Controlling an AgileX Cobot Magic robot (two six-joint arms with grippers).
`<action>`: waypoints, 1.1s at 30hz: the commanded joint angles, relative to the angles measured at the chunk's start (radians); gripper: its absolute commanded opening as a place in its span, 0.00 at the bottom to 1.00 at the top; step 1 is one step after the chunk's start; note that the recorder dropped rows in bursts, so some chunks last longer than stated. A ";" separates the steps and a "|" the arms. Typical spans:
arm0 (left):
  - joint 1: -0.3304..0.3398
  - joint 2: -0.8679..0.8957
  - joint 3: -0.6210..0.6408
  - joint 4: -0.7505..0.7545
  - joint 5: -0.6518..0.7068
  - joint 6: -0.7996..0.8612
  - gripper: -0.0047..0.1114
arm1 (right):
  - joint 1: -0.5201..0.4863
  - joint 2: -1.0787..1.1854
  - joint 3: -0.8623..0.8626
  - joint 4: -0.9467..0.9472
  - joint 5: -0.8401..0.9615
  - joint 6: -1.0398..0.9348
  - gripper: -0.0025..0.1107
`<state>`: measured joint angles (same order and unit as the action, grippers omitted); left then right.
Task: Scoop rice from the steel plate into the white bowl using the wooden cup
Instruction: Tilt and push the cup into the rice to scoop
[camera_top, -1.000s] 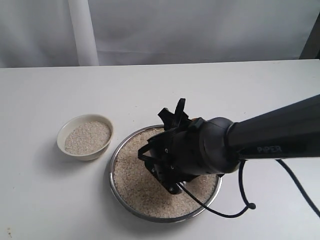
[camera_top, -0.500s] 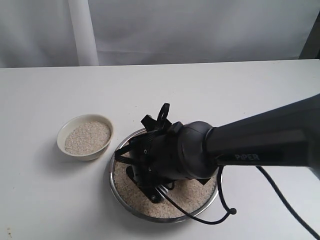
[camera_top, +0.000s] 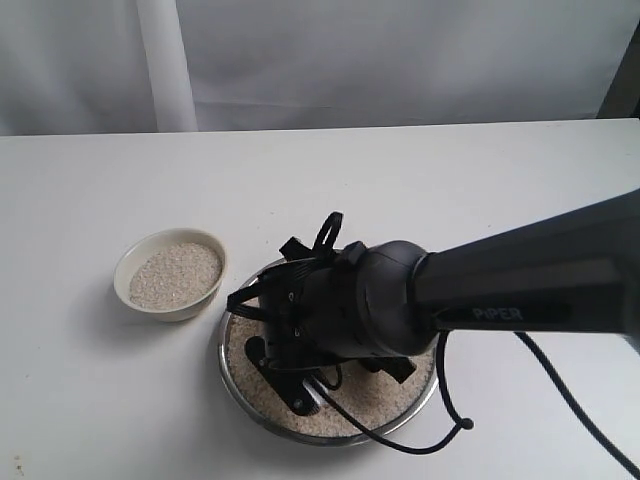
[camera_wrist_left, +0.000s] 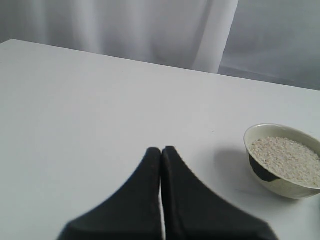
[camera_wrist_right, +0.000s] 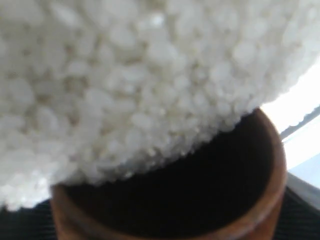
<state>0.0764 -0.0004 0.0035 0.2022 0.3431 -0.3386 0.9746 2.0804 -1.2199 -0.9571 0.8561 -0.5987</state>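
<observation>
Shifted leftward over the steel plate (camera_top: 224, 375), right jaws clamping the wooden cup (camera_wrist_right: 175, 195) faced rice (camera_wrist_right: 125, 75) straight ahead.

White table (camera_top: 400, 170) across the lower frame, pale curtain (camera_top: 400, 60) along the top, thick fold (camera_top: 165, 65) at upper left.

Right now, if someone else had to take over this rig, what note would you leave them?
Left gripper: shut, empty, over the bare table near the white bowl.
Right gripper: holds the wooden cup, tipped mouth-first into the rice on the steel plate.
Done: the bowl already has some rice in it; a scoop is under way.
Left: lift the cup, carry it to the bowl and tip it out. There is plenty of rice on the plate.
</observation>
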 joint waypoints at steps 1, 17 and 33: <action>-0.006 0.000 -0.004 -0.006 -0.006 -0.001 0.04 | 0.005 -0.002 -0.004 0.087 -0.066 0.005 0.02; -0.006 0.000 -0.004 -0.006 -0.006 -0.001 0.04 | 0.003 -0.002 -0.004 0.174 -0.170 0.139 0.02; -0.006 0.000 -0.004 -0.006 -0.006 -0.001 0.04 | -0.039 -0.010 -0.004 0.275 -0.204 0.225 0.02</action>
<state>0.0764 -0.0004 0.0035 0.2022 0.3431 -0.3386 0.9506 2.0640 -1.2252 -0.7588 0.7170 -0.3925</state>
